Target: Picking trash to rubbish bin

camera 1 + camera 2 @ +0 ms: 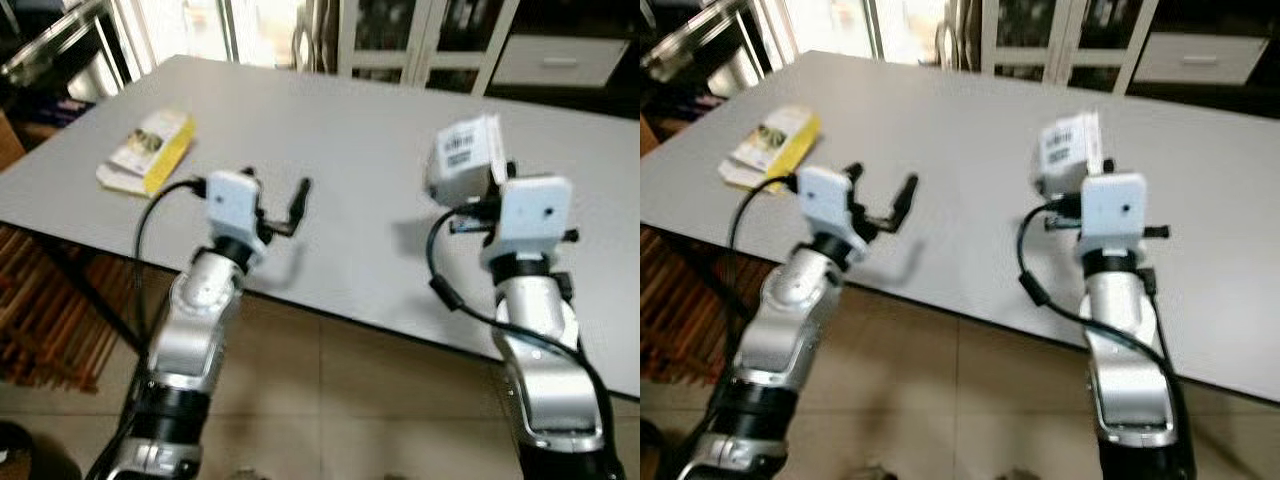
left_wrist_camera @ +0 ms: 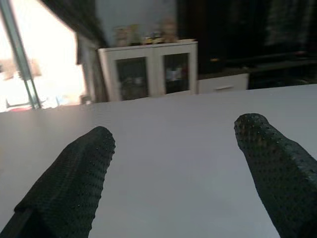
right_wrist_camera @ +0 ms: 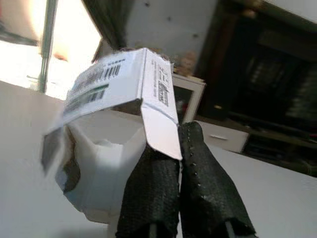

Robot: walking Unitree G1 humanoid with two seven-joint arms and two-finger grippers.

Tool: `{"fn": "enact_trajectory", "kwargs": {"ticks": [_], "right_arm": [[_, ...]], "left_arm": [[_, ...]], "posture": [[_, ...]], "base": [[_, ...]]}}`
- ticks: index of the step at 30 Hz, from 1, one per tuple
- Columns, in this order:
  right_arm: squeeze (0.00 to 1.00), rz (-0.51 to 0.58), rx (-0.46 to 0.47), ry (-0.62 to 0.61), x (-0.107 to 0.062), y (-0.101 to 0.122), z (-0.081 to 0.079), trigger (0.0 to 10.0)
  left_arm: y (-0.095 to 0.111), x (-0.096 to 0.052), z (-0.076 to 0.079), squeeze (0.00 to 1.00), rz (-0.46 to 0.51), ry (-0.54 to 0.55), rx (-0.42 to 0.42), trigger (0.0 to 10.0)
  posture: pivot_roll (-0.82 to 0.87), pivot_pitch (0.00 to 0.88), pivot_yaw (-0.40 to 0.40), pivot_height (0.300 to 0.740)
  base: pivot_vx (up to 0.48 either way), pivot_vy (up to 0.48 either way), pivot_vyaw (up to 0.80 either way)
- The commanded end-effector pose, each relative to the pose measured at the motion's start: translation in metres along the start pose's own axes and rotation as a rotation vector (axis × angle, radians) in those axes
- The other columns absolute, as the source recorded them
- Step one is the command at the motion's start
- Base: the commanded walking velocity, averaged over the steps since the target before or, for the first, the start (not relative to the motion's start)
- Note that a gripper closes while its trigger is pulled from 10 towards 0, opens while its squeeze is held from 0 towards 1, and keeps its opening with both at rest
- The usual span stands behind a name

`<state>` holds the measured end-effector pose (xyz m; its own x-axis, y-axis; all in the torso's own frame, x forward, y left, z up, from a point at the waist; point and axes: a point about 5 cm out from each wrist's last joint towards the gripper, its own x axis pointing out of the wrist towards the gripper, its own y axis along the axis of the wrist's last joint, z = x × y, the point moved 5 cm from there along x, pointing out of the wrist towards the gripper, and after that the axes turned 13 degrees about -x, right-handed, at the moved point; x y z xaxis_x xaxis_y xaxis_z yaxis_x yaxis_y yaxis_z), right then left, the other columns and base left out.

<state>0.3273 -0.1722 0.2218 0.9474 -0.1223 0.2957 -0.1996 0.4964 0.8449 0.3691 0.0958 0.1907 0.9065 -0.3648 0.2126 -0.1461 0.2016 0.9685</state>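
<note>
The robot is standing at the near edge of the grey worktop (image 1: 340,130) with both arms raised over it. The right gripper (image 3: 179,148) is pinching a flap of a white carton (image 1: 462,155) with its fingers closed tight together, and the carton is hanging clear above the worktop at centre right of the head views. The left gripper (image 1: 275,200) is hovering over the worktop with its fingers spread wide and nothing between them. A yellow and white packet (image 1: 150,150) is lying flat at the upper left of the frame, well apart from both grippers. I judge the pickup step done and the carry step in hand. No bin is showing, so the next move is calling for turning away to find it while keeping the thin pinch firm
</note>
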Motion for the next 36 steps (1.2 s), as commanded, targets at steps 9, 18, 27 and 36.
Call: {"fn": "enact_trajectory", "kwargs": {"ticks": [9, 18, 27, 36], "right_arm": [[0.00, -0.011, 0.007, 0.009, 0.000, 0.000, -0.003, 10.0], [0.00, -0.026, 0.011, 0.012, -0.001, -0.004, -0.005, 10.0], [0.00, -0.034, 0.012, 0.013, -0.002, -0.006, -0.006, 10.0], [0.00, -0.039, 0.012, 0.017, -0.003, -0.007, -0.007, 10.0]], "left_arm": [[-0.014, 0.001, -0.007, 0.00, -0.072, 0.048, 0.019, 10.0], [-0.021, 0.000, -0.005, 0.00, -0.109, 0.047, 0.013, 10.0], [-0.022, -0.001, -0.004, 0.00, -0.121, 0.029, 0.017, 10.0], [-0.024, -0.001, -0.002, 0.00, -0.133, 0.016, 0.019, 10.0]], "posture": [[-0.04, 0.080, 0.004, 0.740], [-0.04, 0.087, 0.007, 0.740], [-0.04, 0.088, 0.011, 0.740], [-0.04, 0.089, 0.011, 0.740]], "base": [[0.000, 0.000, 0.00], [-0.082, 0.000, 0.00], [-0.245, 0.000, 0.00], [-0.293, 0.000, 0.00]]}}
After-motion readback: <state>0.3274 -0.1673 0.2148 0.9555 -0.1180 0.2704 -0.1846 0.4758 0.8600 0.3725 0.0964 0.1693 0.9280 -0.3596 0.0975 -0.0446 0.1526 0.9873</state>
